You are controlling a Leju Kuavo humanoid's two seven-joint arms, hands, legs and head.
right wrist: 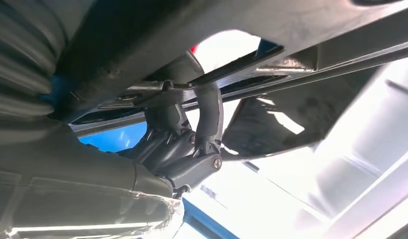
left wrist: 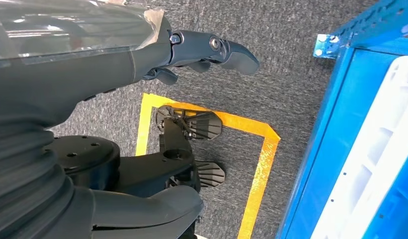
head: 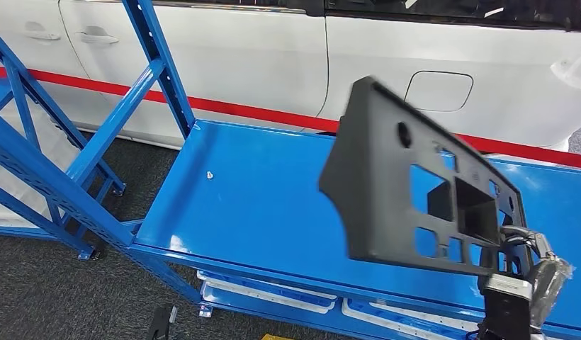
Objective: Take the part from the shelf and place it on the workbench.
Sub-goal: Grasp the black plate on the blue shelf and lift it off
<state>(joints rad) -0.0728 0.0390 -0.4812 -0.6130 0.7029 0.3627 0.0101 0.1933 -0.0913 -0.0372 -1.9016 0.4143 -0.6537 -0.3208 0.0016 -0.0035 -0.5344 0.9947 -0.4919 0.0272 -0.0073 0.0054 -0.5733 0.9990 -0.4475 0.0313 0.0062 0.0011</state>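
The part (head: 408, 184) is a flat dark grey plastic panel with several rectangular cut-outs. It hangs tilted above the right half of the blue shelf. My right hand (head: 532, 262) grips its lower right edge, at the bottom right of the head view. In the right wrist view the fingers (right wrist: 204, 124) hook over the edge of the part (right wrist: 301, 20). My left hand (left wrist: 207, 52) hangs beside my body above the floor, its fingers loosely extended and holding nothing.
A blue shelf frame (head: 54, 177) with slanted braces stands at the left. A white car (head: 273, 57) with a red belt in front of it is right behind the shelf. White trays (head: 273, 287) lie on the lower level. A small white speck (head: 210, 175) lies on the shelf. Yellow tape (left wrist: 256, 164) marks the floor.
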